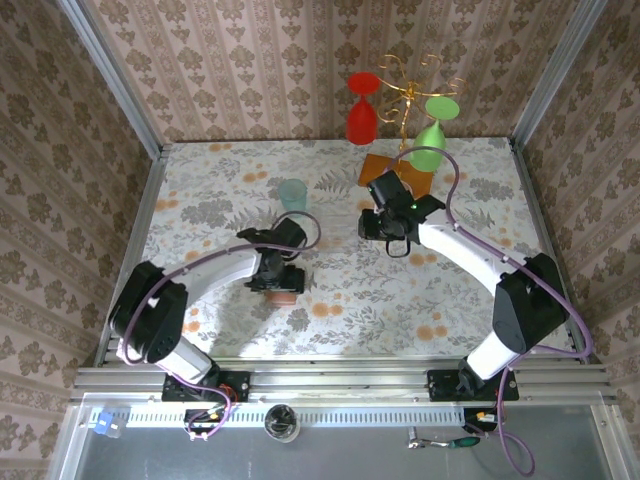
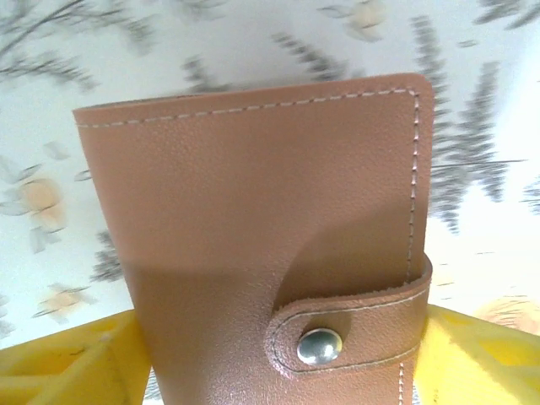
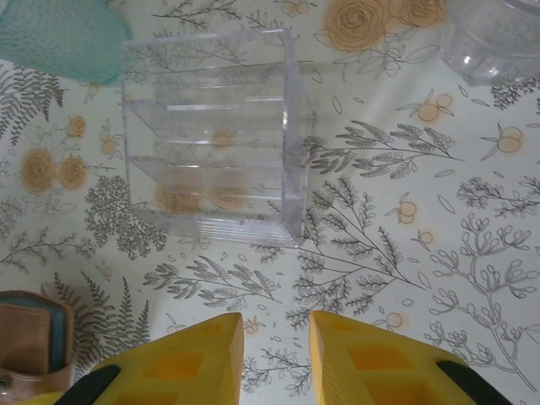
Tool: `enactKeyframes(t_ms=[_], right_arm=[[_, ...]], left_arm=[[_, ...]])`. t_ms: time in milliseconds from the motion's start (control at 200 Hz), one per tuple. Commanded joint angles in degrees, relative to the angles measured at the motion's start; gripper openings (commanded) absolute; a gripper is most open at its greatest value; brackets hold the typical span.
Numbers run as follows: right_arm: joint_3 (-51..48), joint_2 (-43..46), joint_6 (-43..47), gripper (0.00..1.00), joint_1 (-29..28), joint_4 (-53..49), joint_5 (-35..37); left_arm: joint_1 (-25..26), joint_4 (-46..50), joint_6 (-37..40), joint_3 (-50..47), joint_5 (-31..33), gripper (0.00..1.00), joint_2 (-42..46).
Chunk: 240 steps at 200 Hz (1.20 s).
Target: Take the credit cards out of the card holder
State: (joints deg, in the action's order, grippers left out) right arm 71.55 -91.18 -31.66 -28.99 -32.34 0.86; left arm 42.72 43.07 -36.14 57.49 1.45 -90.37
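A tan-brown card holder (image 2: 253,253), edged in pale stitching and closed with a silver snap (image 2: 319,346), is framed by bright yellow fingers (image 2: 59,363). Seen from the right wrist, teal-blue shows inside its tan edge. The table (image 1: 200,190) is white, printed with grey foliage and orange blossoms. The wallpaper (image 1: 250,60) is a pinkish-brown damask. A red glass (image 1: 361,118) and a green glass (image 1: 430,140) hang on a gold wire rack (image 1: 405,90) with an orange base (image 1: 378,168). The tumbler (image 1: 292,193) is pale teal, and the organiser (image 3: 211,135) is clear plastic. The arms (image 1: 215,270) are white and black.
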Motion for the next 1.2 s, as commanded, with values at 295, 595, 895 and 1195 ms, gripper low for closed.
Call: enactKeyframes(t_ms=[295, 595, 895, 1195], right_arm=[[-3.43, 4.37, 0.85, 0.27, 2.27, 0.69, 0.13], [-4.40, 4.27, 0.89, 0.27, 2.49, 1.28, -1.32], [-4.47, 5.04, 0.78, 0.27, 2.51, 1.22, -2.46], [-5.68, 6.44, -0.41, 0.27, 2.37, 1.23, -3.89]], left_arm=[[10.60, -3.25, -8.57, 10.38, -4.22, 0.77, -10.53], [12.78, -5.36, -12.67, 8.24, -5.18, 0.86, -10.28], [13.00, -9.63, -15.43, 4.57, -7.56, 0.83, -6.87], [13.10, -11.66, -16.15, 3.06, -7.45, 0.78, -4.52]])
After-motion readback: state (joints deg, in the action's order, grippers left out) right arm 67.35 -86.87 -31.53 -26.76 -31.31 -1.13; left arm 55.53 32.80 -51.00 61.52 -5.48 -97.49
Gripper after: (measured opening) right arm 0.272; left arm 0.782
